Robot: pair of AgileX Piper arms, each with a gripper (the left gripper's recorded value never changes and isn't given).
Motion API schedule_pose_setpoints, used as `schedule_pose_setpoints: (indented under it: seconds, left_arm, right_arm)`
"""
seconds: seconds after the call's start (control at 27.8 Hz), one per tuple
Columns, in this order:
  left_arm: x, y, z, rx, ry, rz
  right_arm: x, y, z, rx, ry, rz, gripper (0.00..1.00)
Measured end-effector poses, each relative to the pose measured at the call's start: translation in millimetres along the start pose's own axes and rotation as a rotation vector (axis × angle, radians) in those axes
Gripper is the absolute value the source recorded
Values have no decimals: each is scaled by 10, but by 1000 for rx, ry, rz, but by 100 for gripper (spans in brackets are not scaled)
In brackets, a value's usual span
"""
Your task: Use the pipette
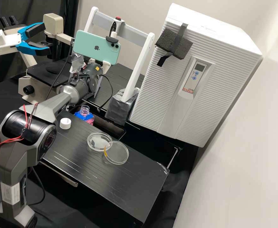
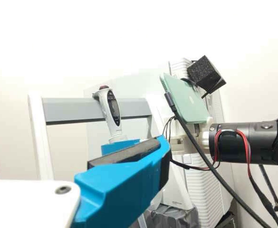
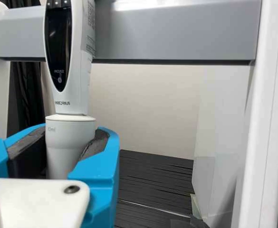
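Pipette: the pipette (image 3: 67, 71) hung upright against the grey bar of the white rack (image 1: 131, 32), at about 12 o'clock from the two clear dishes (image 1: 99, 141) on the bench (image 1: 119, 183).
Right gripper: I had the right gripper (image 3: 65, 142) closed round the pipette's white lower barrel, just under the dark window. The pads sat against the plastic.
Left gripper: the left gripper (image 1: 45, 38) was held high, out at 10 o'clock from the dishes. Its fingers were wide apart with nothing between them.
Handling: I judged the pipette light, stiff and smooth-shelled, so it could slip or swing in a loose pinch. The thick barrel below the window looked the right hold, clear of the top button and the thin lower end.
Lift: I reckoned it had to rise off the bar before coming away, or it might snag.
Hidden: in the high view the green phone (image 1: 96, 47) on the arm covered the right gripper and most of the pipette. The lower end was cut off below my fingers, so I couldn't tell whether a tip was fitted. I couldn't make out how it hooked on the bar.
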Motion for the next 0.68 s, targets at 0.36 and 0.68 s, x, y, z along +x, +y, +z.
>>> schedule_pose_setpoints:
  seconds: [0.36, 0.68]
  left_arm:
    - [0, -3, -3, 0, 3, -3]
    - [6, -13, 15, -4, -2, -5]
  right_arm:
    - [17, -40, 9, -11, 7, -6, 100]
    - [25, -138, -18, -24, 23, -15, 100]
